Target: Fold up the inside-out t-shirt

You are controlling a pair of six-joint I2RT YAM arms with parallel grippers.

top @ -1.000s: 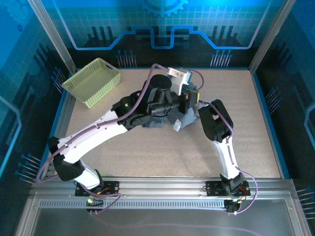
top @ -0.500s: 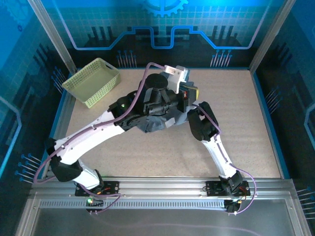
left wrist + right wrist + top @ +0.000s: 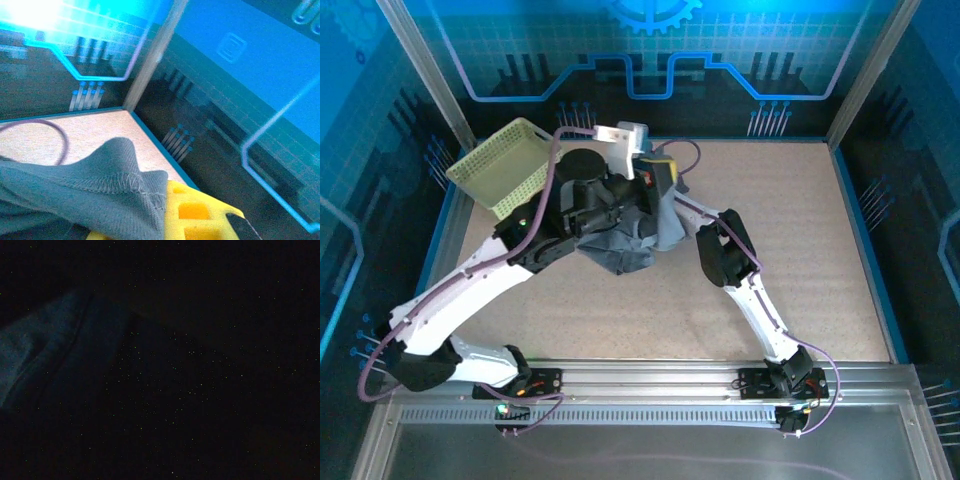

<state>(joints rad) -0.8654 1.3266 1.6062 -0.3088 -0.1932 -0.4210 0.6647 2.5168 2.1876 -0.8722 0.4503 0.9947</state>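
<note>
While the shirt is all bunched up, no fold can be made, so I think the step in hand is lifting it and opening it out. The inside-out t-shirt (image 3: pixel 625 245) is a grey, wrinkly lump a little left of the middle of the top view. It looks partly lifted off the bench (image 3: pixel 810 260), with one end hanging down. The pale green basket (image 3: pixel 505 165) sits apart from it in the upper left.

The left arm (image 3: pixel 490 275) reaches in from the lower left. The left pincer (image 3: pixel 185 215) is pressed together. In the left wrist view, grey cloth with a stitched edge lies right against it at the bottom of the frame, so it looks to be pinching the shirt's hem.

The right arm (image 3: pixel 725 255) bends in from the lower right and ends at the cloth. The right wrist view is very dark, with a faint fold of cloth at its left side. I cannot tell if the right pincer is spread or pressed together.

Nothing is folded yet. Next, I think the right pincer needs to catch another edge of the shirt. Then both arms can pull apart and lay the shirt flat on the bench.
</note>
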